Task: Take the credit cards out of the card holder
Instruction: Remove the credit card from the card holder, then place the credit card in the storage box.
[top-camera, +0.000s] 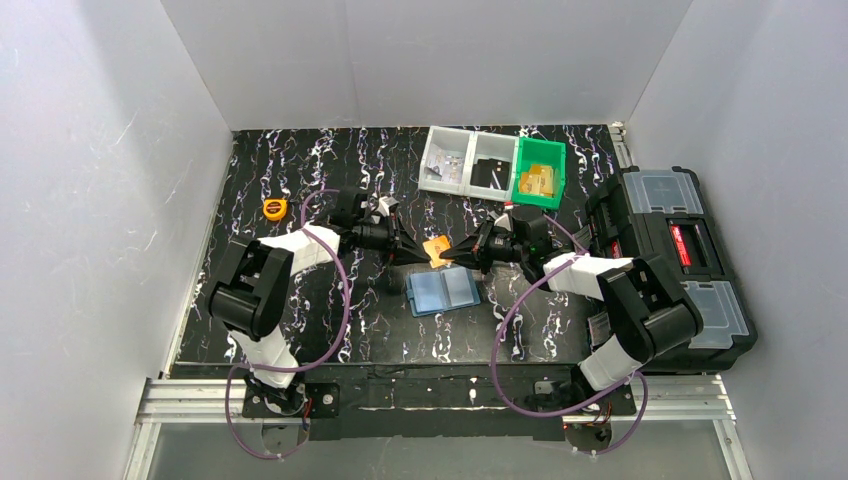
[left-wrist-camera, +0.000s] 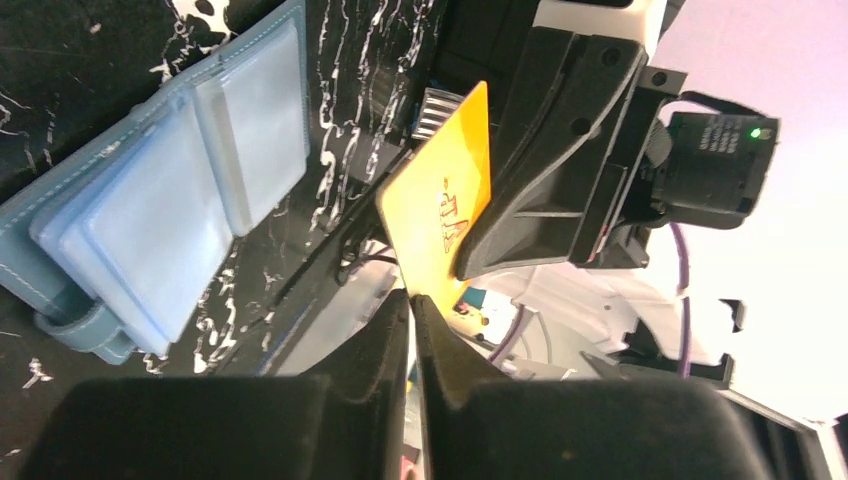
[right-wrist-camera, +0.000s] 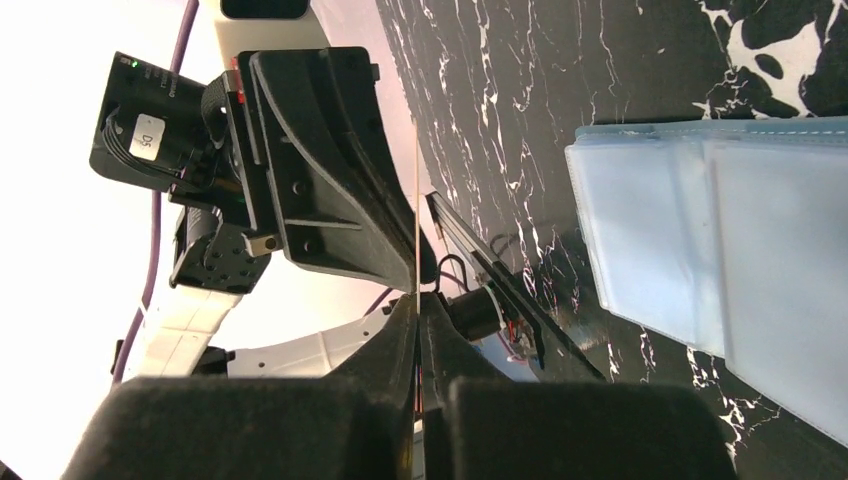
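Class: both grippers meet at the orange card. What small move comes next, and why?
Probably open the left gripper: it and the right gripper both pinch the orange card, clear of the card holder, and the green bin lies nearer the right arm.

In the left wrist view the orange card (left-wrist-camera: 430, 215) loses its lower corner between the fingers of the left gripper (left-wrist-camera: 412, 330), and a finger of the right gripper (left-wrist-camera: 462, 262) covers its right side, so only a few red letters show. The right wrist view gives the card edge-on, its face unseen. The card holder (left-wrist-camera: 150, 220) runs off the left edge here, and off the right edge in the right wrist view. From above, the contents of the clear bins (top-camera: 470, 160) are too small to tell
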